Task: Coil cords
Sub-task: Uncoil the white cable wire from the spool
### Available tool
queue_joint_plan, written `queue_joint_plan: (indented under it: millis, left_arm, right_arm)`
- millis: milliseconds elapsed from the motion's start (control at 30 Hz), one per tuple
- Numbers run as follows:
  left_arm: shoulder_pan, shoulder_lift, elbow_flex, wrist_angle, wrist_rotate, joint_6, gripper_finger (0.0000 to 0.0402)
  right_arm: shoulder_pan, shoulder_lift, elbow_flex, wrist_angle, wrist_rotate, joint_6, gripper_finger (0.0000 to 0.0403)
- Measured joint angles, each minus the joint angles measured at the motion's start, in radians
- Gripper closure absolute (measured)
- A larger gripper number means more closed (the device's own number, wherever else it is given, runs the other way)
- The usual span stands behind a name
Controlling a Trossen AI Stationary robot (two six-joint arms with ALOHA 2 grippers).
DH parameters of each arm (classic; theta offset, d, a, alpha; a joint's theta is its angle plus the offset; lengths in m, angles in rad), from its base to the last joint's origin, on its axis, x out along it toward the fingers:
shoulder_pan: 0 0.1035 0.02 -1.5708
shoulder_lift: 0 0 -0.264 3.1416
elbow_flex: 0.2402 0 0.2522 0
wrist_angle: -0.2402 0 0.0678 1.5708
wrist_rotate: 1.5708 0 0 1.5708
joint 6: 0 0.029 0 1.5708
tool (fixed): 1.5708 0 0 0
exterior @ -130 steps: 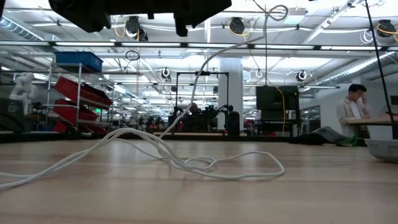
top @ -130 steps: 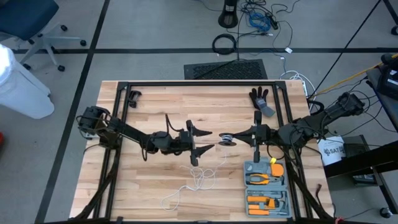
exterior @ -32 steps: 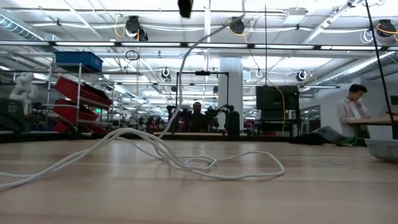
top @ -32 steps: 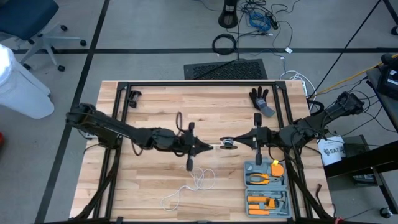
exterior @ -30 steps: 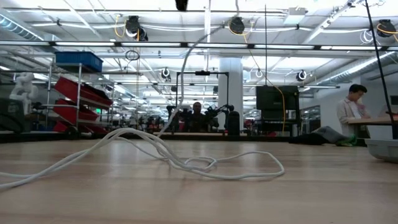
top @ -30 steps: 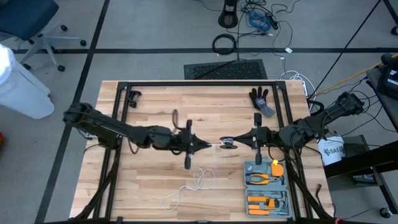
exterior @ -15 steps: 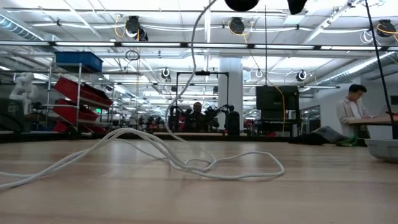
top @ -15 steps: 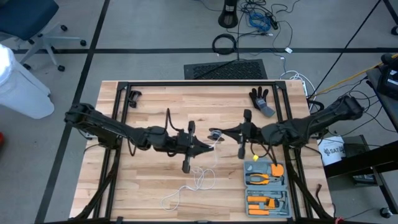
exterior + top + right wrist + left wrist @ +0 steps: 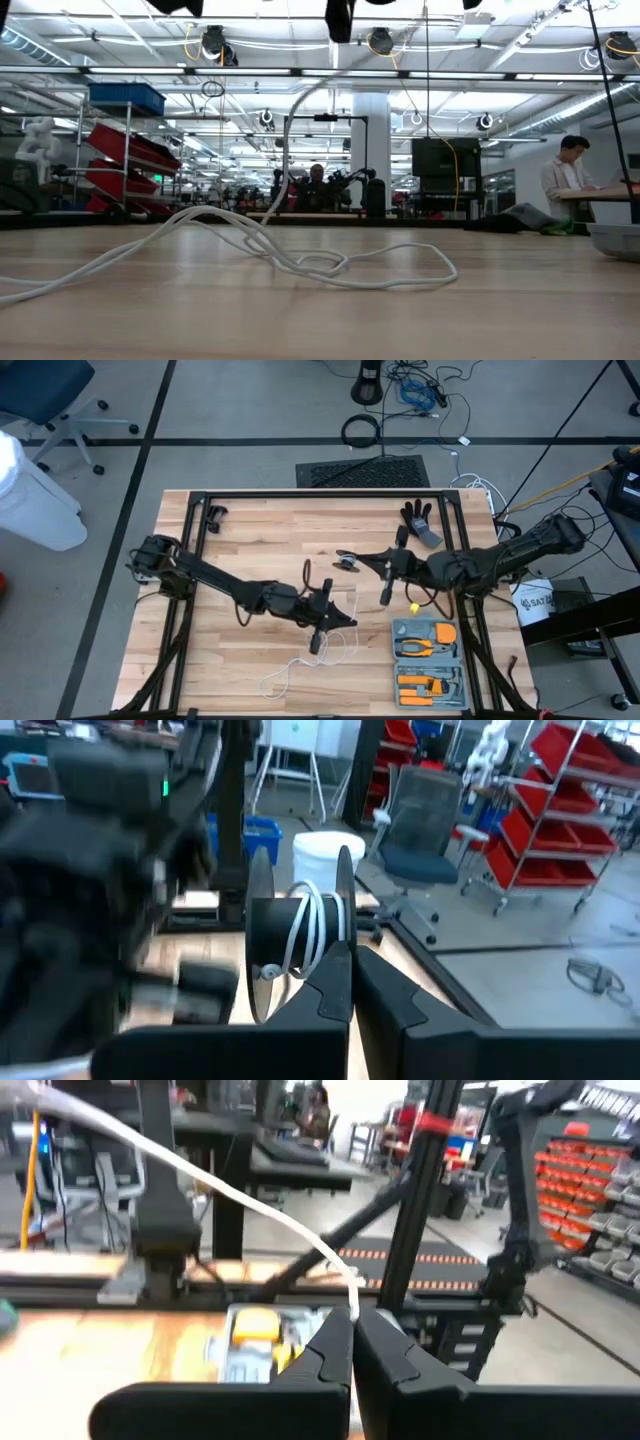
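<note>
The white cord (image 9: 300, 262) lies in loose loops on the wood near the table's front (image 9: 312, 654). One strand rises from the loops to the arms overhead (image 9: 292, 130). My left gripper (image 9: 352, 623) is shut on this strand near the table's middle, just above the loops. Its other end is wound on the small black reel (image 9: 300, 930). My right gripper (image 9: 362, 561) is shut on the reel (image 9: 345, 560) farther back, pointing toward the table's left. My left gripper pinches the white cord (image 9: 350, 1280) between its two fingertips, a single strand, fingers level. From the fingers the cord runs in a slack curve, slanting up and away (image 9: 200, 1175). My right gripper pinches the rim of one reel flange (image 9: 344, 905) between its two fingers, level, from the table's right. The reel stands on edge, lifted clear of the table, with white turns on its hub (image 9: 305, 925).
A grey tool case with orange-handled pliers (image 9: 430, 658) lies at the front right. A black glove (image 9: 418, 520) sits at the back right. The black frame rails (image 9: 300, 495) run round the table. Bare wood lies at the left and back.
My left gripper has gone down and toward the near edge with the cord, a little to the right. My right gripper has carried the reel toward the table's left and far edge. The strand between them now slants longer; the loops on the table have stayed put.
</note>
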Motion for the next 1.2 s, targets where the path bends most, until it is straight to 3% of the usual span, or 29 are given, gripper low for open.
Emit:
queue_joint_plan:
  millis: [267,367,767,967,1200]
  left_arm:
    - [0.000,0.026,0.000,-0.124,-0.020,-0.024,0.0400]
    - [0.000,0.019,0.000,-0.179,-0.023,-0.057,0.0391]
    - [-0.016,-0.076,-0.001,-0.293,-0.023,-0.066,0.0250]
    - [-0.033,-0.183,-0.001,-0.457,-0.097,-0.064,0.0205]
    - [-0.060,-0.301,-0.001,-0.689,-0.273,-0.065,0.0199]
  right_arm:
    - [0.000,-0.073,0.000,-0.001,-0.013,-0.028,0.0403]
    - [0.000,-0.101,0.000,-0.015,-0.072,-0.025,0.0403]
    - [0.000,-0.174,0.000,-0.137,-0.164,0.049,0.0403]
    - [0.000,-0.176,0.000,-0.183,-0.237,0.106,0.0403]
    - [0.010,-0.172,0.000,-0.259,-0.302,0.174,0.0403]
